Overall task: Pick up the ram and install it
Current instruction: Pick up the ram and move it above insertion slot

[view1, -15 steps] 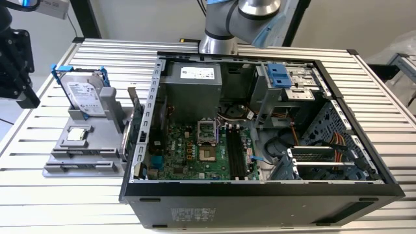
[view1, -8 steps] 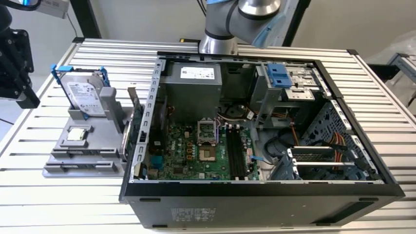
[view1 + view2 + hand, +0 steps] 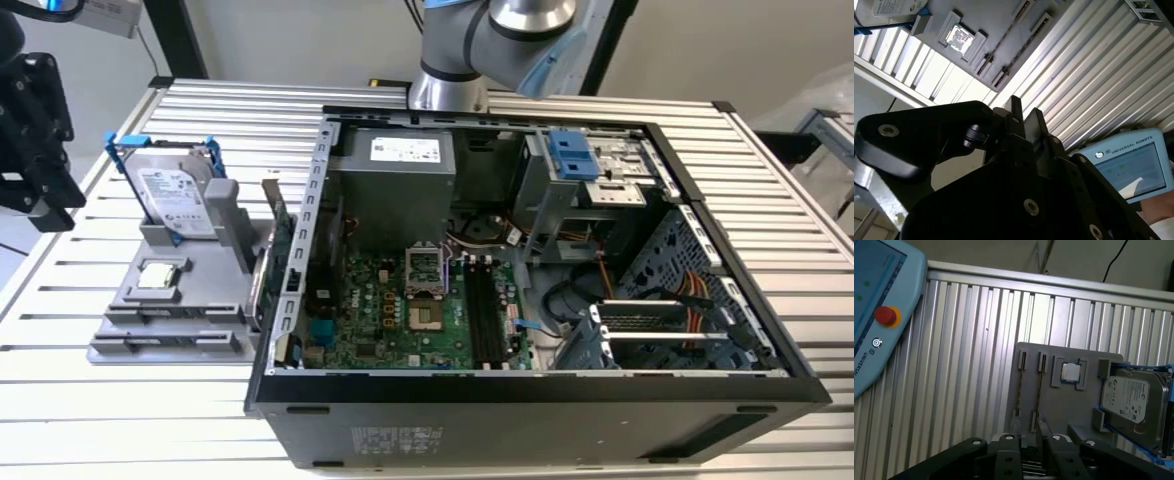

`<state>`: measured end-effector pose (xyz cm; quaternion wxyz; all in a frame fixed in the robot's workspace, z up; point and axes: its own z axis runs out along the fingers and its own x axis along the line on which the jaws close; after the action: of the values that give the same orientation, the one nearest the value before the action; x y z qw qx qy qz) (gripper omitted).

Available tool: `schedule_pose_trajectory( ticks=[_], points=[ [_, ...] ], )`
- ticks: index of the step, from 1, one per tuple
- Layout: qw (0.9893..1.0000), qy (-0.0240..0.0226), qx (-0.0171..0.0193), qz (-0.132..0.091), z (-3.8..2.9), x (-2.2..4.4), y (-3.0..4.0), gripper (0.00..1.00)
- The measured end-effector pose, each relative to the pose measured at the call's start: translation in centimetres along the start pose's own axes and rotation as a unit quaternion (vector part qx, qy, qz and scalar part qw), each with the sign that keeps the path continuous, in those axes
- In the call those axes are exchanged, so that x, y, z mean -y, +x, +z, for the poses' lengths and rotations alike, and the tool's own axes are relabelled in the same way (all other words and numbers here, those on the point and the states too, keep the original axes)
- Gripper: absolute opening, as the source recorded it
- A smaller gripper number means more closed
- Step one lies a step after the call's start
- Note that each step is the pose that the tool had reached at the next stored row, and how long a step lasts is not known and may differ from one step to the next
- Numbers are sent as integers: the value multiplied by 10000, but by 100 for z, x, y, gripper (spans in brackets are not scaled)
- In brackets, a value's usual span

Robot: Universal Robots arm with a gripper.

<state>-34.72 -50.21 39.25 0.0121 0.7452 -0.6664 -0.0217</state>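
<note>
One gripper point(image 3: 1024, 114), black, carried on a grey-and-blue arm point(image 3: 494, 30) and hanging above a ribbed metal tabletop point(image 3: 969, 365); it is released. Two rams, side by side, seen edge-on in the first wrist view as thin dark strips. They stand on their long edges between end clips point(image 3: 1042, 362) on a grey holder tray point(image 3: 1064, 410), below and ahead of the gripper, apart from it and not grasped. One small square silver processor chip point(image 3: 1070, 372), seated in a recess of the same tray, just past the rams to one side of the gripper. One blue-framed silver hard drive point(image 3: 1131, 400), propped up on edge between grey posts point(image 3: 1097, 419) at the tray's end, farther out from the gripper on that same side. One pale blue control tablet point(image 3: 879, 347) with a red button point(image 3: 885, 315), held up by a person well off to the gripper's other side, apart from the tray. One black computer case point(image 3: 534, 395), side panel off, lying on the tabletop just beside the tray in the exterior view. Its green main board point(image 3: 400, 320) and grey power box point(image 3: 400, 190) are exposed. In that view the rams' tray lies on the side of the case away from the drive cage.
</note>
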Motion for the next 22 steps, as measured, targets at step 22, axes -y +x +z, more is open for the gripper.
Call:
schedule_pose_trajectory(
  ticks=[22],
  points=[
    [10000,21,2,43,48,3,-5,100]
  ],
)
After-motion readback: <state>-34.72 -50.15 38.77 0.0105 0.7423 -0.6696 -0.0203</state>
